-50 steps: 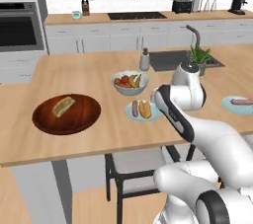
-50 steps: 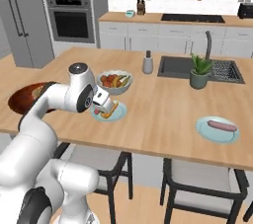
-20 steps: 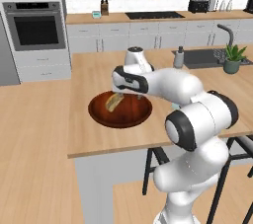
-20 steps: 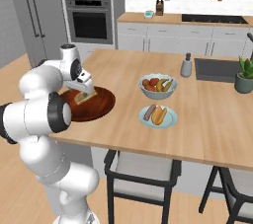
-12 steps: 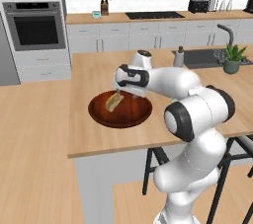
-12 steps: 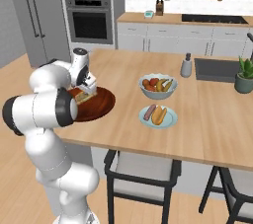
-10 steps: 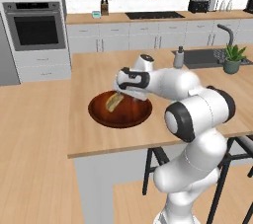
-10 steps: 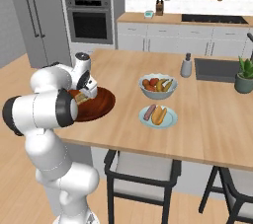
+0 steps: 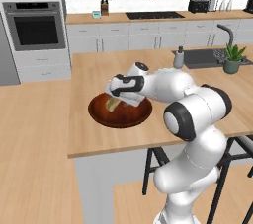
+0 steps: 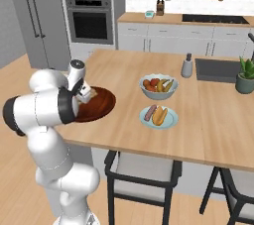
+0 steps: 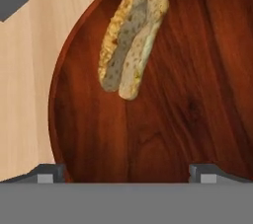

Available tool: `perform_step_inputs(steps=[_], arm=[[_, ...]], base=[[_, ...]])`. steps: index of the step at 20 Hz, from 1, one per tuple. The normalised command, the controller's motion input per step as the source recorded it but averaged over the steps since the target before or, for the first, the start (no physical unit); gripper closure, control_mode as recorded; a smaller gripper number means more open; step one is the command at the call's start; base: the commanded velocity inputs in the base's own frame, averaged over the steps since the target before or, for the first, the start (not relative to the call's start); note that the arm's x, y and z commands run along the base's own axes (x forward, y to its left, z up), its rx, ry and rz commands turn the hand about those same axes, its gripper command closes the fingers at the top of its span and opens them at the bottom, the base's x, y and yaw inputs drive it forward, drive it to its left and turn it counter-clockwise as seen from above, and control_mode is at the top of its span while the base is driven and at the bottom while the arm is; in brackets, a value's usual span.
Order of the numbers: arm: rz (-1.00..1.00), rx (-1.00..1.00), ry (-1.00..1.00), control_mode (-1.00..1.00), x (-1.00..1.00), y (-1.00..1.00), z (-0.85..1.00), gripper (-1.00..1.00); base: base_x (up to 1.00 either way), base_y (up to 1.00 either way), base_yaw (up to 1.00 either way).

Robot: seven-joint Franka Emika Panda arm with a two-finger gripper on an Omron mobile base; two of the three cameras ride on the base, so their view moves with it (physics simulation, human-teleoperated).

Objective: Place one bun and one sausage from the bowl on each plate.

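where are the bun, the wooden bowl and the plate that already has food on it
bun (image 11: 129,40), hand view, on the middle of the split bun
wooden bowl (image 11: 188,104), hand view, on its bare dark floor
pale blue plate (image 10: 170,121), right base view, on the bare rim to the right of the bun and sausage

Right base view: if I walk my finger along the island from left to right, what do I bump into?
Brown bowl → blue plate with a bun and a sausage → grey bottle → potted plant.
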Motion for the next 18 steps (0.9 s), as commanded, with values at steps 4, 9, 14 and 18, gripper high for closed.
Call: perform_step_inputs(steps=[4,9,14,18], arm=[[-0.06,0.0,0.0,-1.0,0.22,0.11,-0.01,-1.0],[-0.16,0.0,0.06,-1.0,0.21,0.0,-0.08,-1.0],[-0.06,-0.05,0.11,-1.0,0.53,0.16,-0.07,-1.0],[-0.03,-0.11,0.2,-1.0,0.56,0.06,-0.28,-1.0]], base=[[0.0,0.0,0.0],[0.0,0.0,0.0],[0.0,0.0,0.0],[0.0,0.0,0.0]])
